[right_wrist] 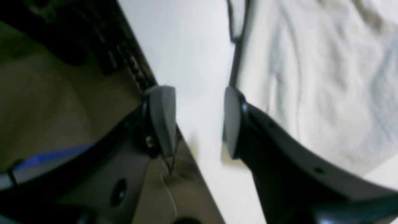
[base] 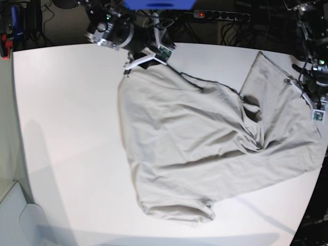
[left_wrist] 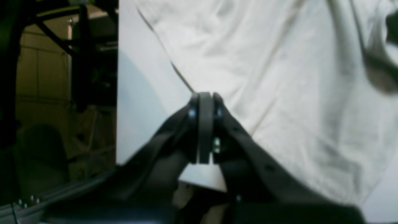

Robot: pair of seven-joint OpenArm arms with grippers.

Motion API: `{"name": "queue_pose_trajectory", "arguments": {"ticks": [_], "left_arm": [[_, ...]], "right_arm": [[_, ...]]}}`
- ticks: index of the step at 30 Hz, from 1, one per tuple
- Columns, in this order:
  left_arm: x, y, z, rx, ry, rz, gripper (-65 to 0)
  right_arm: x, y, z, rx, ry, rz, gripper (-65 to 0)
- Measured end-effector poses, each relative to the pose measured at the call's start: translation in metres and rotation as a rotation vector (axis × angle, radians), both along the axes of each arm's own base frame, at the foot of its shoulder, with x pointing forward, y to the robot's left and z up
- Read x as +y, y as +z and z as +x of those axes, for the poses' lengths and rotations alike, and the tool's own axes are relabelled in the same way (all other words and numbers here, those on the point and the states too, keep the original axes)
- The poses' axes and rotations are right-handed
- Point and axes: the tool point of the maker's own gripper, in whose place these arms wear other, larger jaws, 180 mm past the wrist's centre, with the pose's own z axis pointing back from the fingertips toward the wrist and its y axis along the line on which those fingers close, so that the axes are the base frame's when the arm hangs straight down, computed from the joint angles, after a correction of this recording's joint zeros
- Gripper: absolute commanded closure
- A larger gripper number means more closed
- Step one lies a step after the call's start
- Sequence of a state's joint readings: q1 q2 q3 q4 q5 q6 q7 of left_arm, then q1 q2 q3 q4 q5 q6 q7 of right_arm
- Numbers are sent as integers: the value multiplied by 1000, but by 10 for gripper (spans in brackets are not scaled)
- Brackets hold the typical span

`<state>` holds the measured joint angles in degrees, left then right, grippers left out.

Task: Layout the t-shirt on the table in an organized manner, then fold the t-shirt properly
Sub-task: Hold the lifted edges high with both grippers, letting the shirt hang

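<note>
Table [base: 66, 128]: we see a large white top that fills most of the base view, bare across about its left third.

T-shirt [base: 205, 148]: a plain beige shirt lies spread but wrinkled over the middle and right of the table. One corner reaches the far edge near our right arm; another part runs to the right edge near our left arm. A rounded, rolled end lies close to the near edge. Deep folds bunch together right of the middle.

Right gripper [right_wrist: 199, 121]: our right arm sits at the far edge of the table, on the left side of the base view. In its wrist view the two grey pads stand apart with only white table between them. Nothing is gripped. The shirt's edge [right_wrist: 311, 77] lies just beside the right-hand pad, and we cannot tell whether that pad touches it.

Left gripper [left_wrist: 204, 124]: our left arm sits at the right edge of the table. In its wrist view the pads are pressed tightly together. The tips meet right at the shirt's hem line [left_wrist: 279, 77], with cloth spreading away to the right and bare table to the left. We cannot tell whether any cloth is pinched between the pads.

Beyond the table: dark frame parts [left_wrist: 77, 56] show past the table edge in the left wrist view.
</note>
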<state>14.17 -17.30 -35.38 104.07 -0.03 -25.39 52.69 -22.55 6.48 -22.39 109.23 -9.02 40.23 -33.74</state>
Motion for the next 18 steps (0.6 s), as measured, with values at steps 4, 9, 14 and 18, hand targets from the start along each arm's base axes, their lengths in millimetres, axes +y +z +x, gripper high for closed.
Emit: {"name": "queue_pose_trajectory", "arguments": {"ticks": [4,9,14,18], "left_arm": [[-3,-3,-11,25,-10,7,-1],[-6,-2,-13,20,-19,8,-1],[-6,-3,-17,29,-21,10,-1],[-7,-4,-18,30,-22,5,-1]], "right_arm": [[-8,-9,5,13,-51,-14,-263],[-17,-10,11,5,-79,-22,-263],[-30,-9,23,-13,-118,-33,-263],[-37,-24,24,20,-137,-50,-261]]}}
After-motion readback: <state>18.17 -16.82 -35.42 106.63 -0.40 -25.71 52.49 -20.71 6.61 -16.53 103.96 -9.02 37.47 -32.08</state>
